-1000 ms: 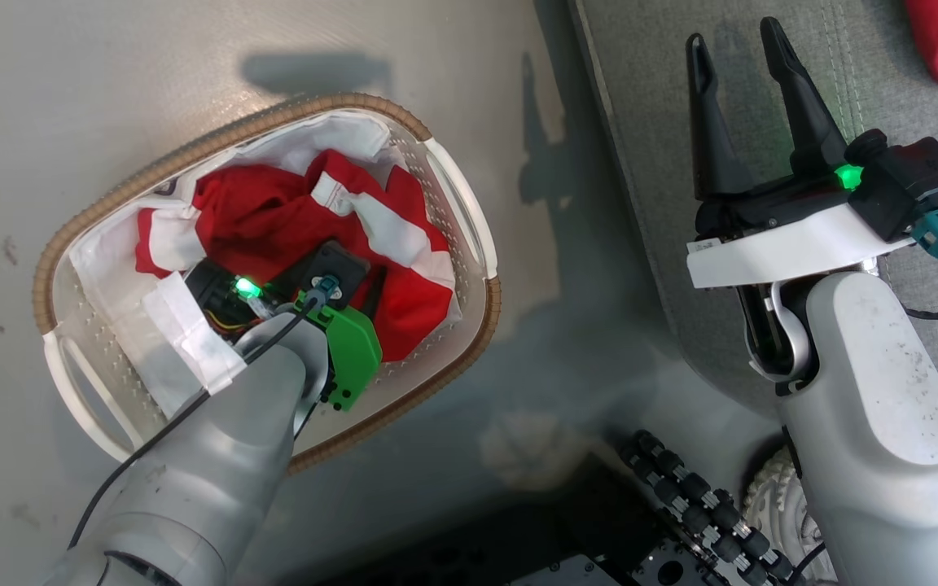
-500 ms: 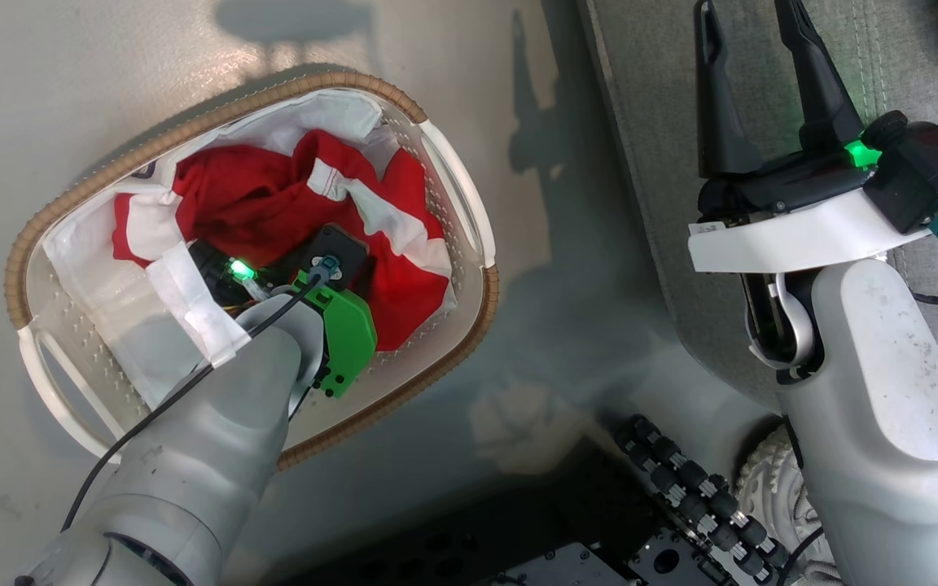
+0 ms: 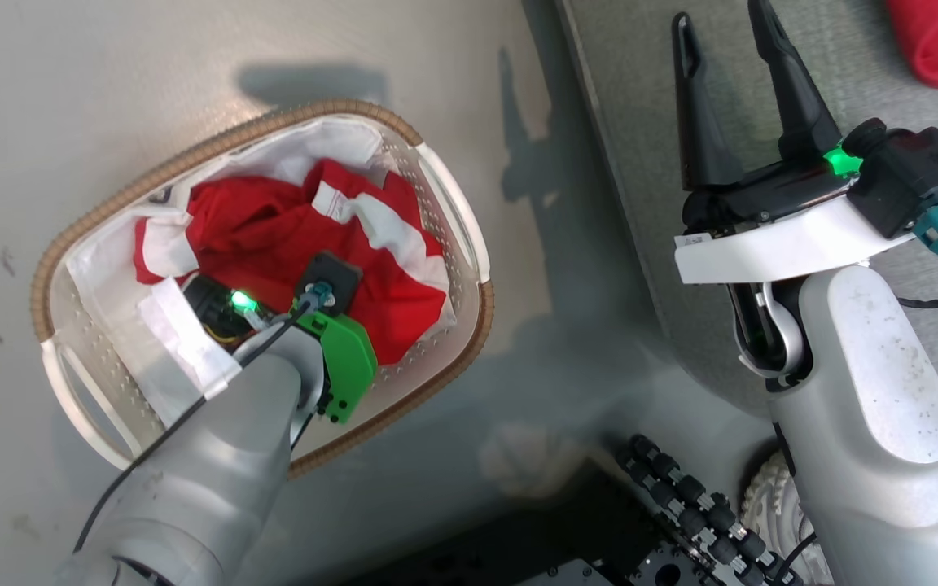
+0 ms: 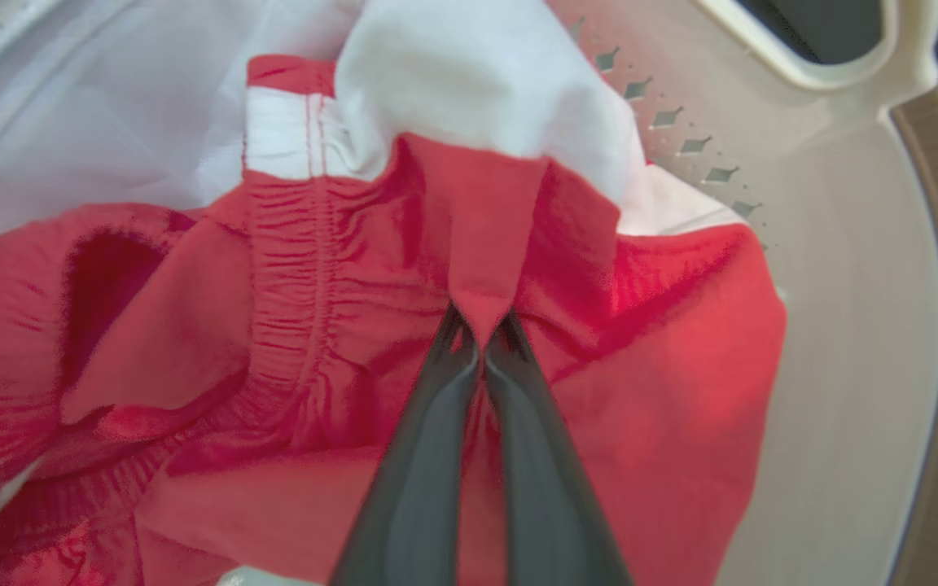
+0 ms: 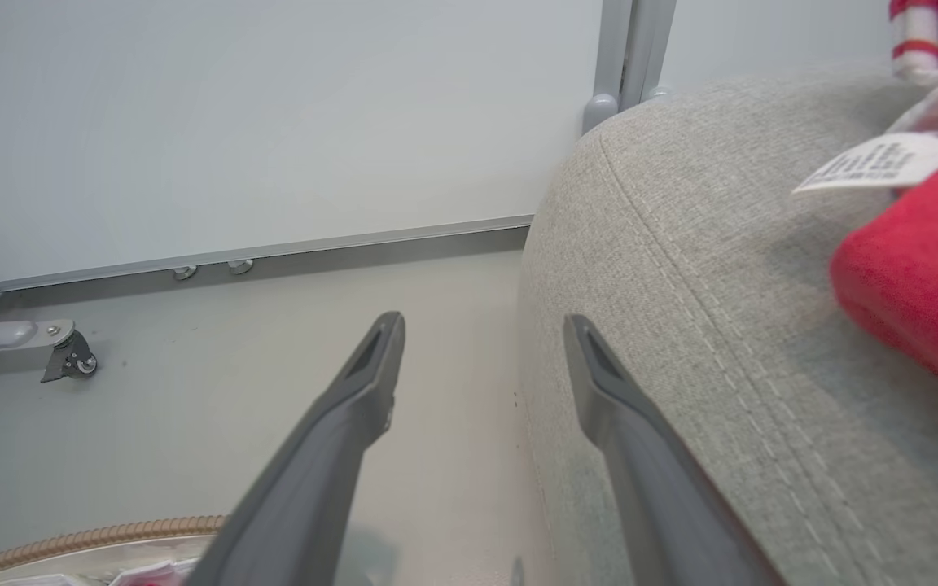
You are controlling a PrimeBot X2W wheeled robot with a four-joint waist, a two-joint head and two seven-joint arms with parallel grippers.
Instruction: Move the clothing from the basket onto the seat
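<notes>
The left pincer (image 4: pixel 481 324) is pressed together on a raised fold of the red-and-white jersey (image 4: pixel 664 391), which lies bunched around it inside the laundry basket (image 3: pixel 486 313). The right pincer (image 3: pixel 719 32) hangs spread above the edge of the grey sofa (image 3: pixel 632 98). To its right, another red garment (image 3: pixel 937 41) lies on the cushion.

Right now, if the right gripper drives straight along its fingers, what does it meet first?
Likely the white wall panel, past the floor. The right gripper, open, points just beside the rounded edge of the grey sofa, so one finger might graze it first; depth is unclear.
</notes>
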